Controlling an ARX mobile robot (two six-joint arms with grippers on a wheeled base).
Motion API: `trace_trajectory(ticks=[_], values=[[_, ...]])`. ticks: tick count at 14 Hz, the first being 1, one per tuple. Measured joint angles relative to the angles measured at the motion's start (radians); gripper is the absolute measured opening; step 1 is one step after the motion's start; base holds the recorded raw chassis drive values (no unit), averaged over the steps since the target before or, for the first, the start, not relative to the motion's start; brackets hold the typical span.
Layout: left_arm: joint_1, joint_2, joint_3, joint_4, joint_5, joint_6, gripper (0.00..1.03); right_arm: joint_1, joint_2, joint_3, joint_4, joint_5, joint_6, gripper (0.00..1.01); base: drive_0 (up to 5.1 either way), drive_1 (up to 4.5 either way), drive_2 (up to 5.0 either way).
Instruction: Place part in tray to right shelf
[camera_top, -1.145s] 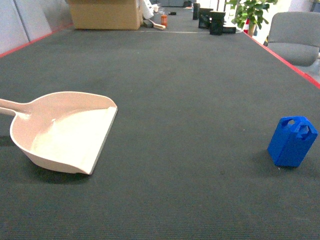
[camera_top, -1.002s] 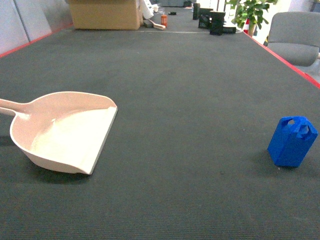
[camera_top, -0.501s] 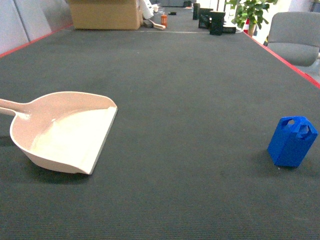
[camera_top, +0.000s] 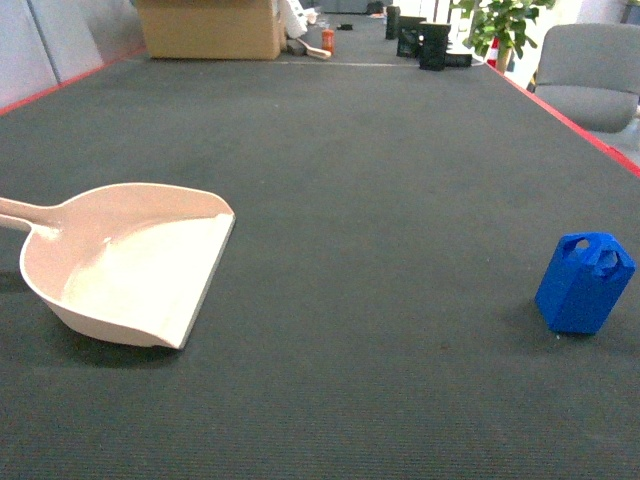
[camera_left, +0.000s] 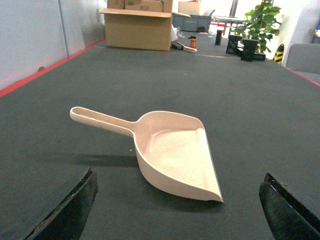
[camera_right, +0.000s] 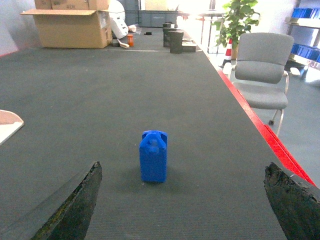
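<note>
Head-camera view: a beige tray (camera_top: 130, 262) lies on the dark carpeted floor (camera_top: 380, 180) near the carpet's left edge, its flat open lip turned toward the middle and its long straight handle running off the left of the picture. Well apart from it, close to the carpet's right edge, a small bright-blue part (camera_top: 584, 283) stands upright on the carpet, its looped handle with holes on top. Neither arm reaches into this view.

Left wrist camera: the left gripper (camera_left: 177, 200) hangs low over the carpet in front of the tray (camera_left: 170, 150), its two dark fingers (camera_left: 67, 207) spread wide at the bottom corners of the picture, grasping nothing.

Right wrist camera: the right gripper (camera_right: 182, 200) faces the part (camera_right: 153, 156), which stands between its two parted, released fingers (camera_right: 70, 210) but farther off, untouched. A corner of the tray (camera_right: 9, 124) shows at the left edge.

At the carpet's far end sit a cardboard box (camera_top: 210, 28), some black containers (camera_top: 425, 42) and a potted plant (camera_top: 495, 25). A grey chair (camera_right: 262, 70) stands beyond the red stripe (camera_right: 255, 120) bordering the carpet's right edge.
</note>
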Motion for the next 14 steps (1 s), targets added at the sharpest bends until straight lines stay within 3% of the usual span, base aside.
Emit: trace_trajectory(ticks=[3,4,5,6,7,8,11,13,14], values=[[0.0,0.0,0.0,0.0,0.0,0.0,0.98,0.0,0.0,0.0,0.0,0.0,0.0,0.98,0.0,0.0,0.0],[-0.019,0.019,0.012,-0.054,-0.063,-0.013,0.98,0.0,0.0,0.0,0.0,0.0,0.0,0.98,0.0,0.0,0.0],[0.282,0.441,0.093,0.198,0.134,-0.175,0.98,0.0,0.0,0.0,-0.001,0.0,0.0,0.98,0.0,0.0,0.0],[0.353,0.596,0.129,0.309,0.241,-0.256,0.98,0.0,0.0,0.0,0.0,0.0,0.0,0.98,0.0,0.0,0.0],[0.392,0.818,0.179,0.47,0.332,-0.375,0.98,0.0,0.0,0.0,0.0,0.0,0.0,0.98,0.0,0.0,0.0],[0.399,1.033,0.226,0.621,0.377,-0.467,0.98,0.0,0.0,0.0,0.0,0.0,0.0,0.98,0.0,0.0,0.0],[0.452,1.634,0.391,1.007,0.435,-0.71,0.98,0.0,0.0,0.0,0.0,0.0,0.0,0.98,0.0,0.0,0.0],[0.451,1.888,0.481,1.11,0.431,-0.793,0.98,0.0,0.0,0.0,0.0,0.0,0.0,0.98,0.0,0.0,0.0],[0.43,1.96,0.533,1.135,0.444,-0.815,0.98,0.0,0.0,0.0,0.0,0.0,0.0,0.98,0.0,0.0,0.0]])
